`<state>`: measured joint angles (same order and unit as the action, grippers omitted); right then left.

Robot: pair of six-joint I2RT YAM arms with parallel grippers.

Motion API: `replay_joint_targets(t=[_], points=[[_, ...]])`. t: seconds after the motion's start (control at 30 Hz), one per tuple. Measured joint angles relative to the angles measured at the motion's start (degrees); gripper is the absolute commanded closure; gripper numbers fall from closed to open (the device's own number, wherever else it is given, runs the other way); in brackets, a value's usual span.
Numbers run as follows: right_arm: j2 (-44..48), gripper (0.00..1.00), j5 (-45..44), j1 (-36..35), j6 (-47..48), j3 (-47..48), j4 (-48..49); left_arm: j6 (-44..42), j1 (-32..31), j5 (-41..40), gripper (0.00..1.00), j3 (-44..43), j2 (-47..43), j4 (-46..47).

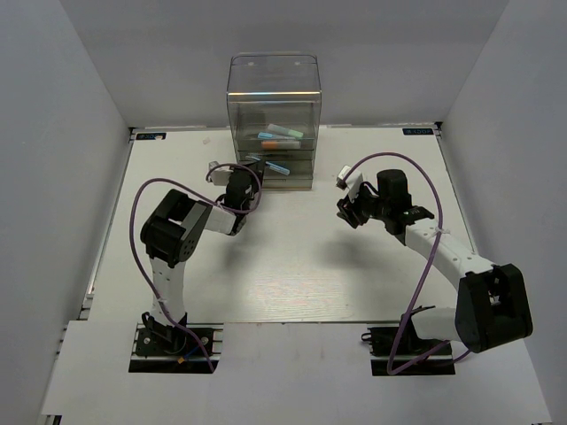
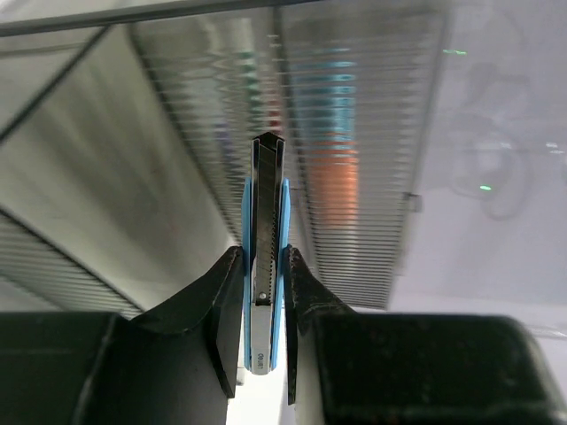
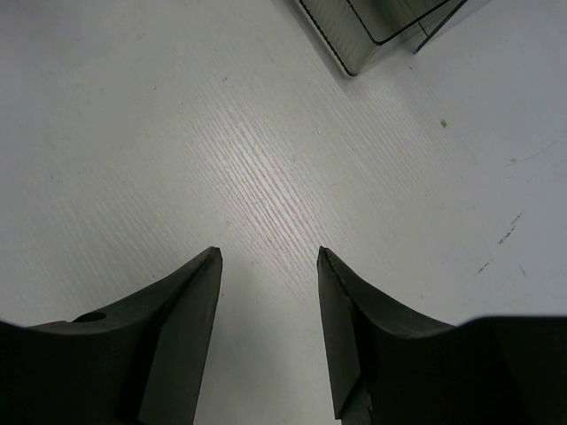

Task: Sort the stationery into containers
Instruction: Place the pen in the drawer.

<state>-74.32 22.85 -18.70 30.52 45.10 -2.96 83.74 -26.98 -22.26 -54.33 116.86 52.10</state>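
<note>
My left gripper [image 2: 263,258] is shut on a blue utility knife [image 2: 265,212] with a black notched slider, which points away from me at the ribbed drawer fronts of the clear cabinet [image 2: 354,133]. From above, the left gripper [image 1: 251,166] is at the cabinet's [image 1: 273,88] lower drawers, and the knife's blue end [image 1: 278,166] reaches the drawer front. Light blue, mint and orange pens [image 1: 280,135] lie in an upper drawer. My right gripper [image 1: 347,209] hangs open over bare table to the right of the cabinet, with nothing between its fingers [image 3: 268,258].
A corner of the cabinet [image 3: 381,31] shows at the top of the right wrist view. White walls enclose the table [image 1: 292,266] on the left, back and right. Purple cables loop off both arms.
</note>
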Motion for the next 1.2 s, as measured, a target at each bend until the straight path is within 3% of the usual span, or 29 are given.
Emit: replay_joint_targets(t=[0.33,0.83,0.97,1.03,1.1,1.13,1.2], points=[[0.04,0.46,0.0,0.0,0.04,0.0,0.02,-0.24,-0.33,-3.3,0.73,-4.92,0.0,-12.37],[0.07,0.43,0.0,0.0,0.04,0.0,0.0,-1.18,-0.61,-5.64,0.48,-9.18,-0.07,-24.15],[0.11,0.43,0.04,0.0,0.04,0.0,0.0,-1.2,-0.61,-5.64,0.48,-9.29,-0.37,-24.26],[0.13,0.44,0.11,0.0,0.09,0.0,0.0,-1.44,-0.61,-5.57,0.48,-9.25,-0.48,-24.02],[0.13,0.52,0.57,0.02,0.35,0.0,0.0,-1.9,-0.61,-5.03,0.52,-8.98,-0.87,-22.75],[0.13,0.62,1.09,0.02,0.72,0.0,-0.04,-2.29,-0.61,-4.46,0.58,-8.5,-1.42,-21.86],[0.13,0.73,2.64,0.02,2.01,0.0,-0.15,-3.21,-0.63,-3.45,0.67,-7.37,-2.73,-19.82]])
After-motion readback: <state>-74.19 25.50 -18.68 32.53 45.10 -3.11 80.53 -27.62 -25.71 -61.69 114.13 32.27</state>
